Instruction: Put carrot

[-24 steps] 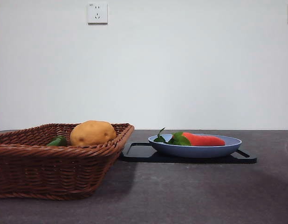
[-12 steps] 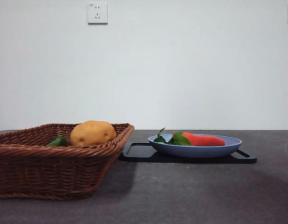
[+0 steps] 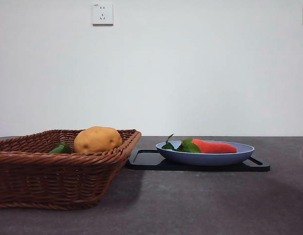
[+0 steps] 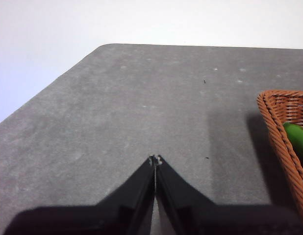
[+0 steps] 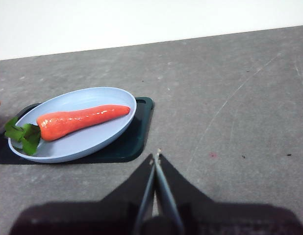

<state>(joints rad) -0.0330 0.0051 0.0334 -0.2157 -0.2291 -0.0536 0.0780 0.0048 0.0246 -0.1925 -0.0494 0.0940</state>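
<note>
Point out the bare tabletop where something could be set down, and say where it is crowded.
Bare table lies in front of the plate and beside the basket. More lies beyond the tray, near the right tool, and outside the basket by the left tool. Crowded: the plate holds the carrot, the basket the potato.

Only the two grippers show, each in its own wrist view. The left gripper [image 4: 155, 160] has two matte black jaws, broad at the base and narrowing to thin pointed tips, with flat slanted outer faces; small pale specks sit at the very tips. The right gripper [image 5: 157, 155] is the same make: two black, wedge-shaped jaws tapering to fine tips, with a greyish inner edge along the seam between them. No cables, screws or markings can be made out.
</note>
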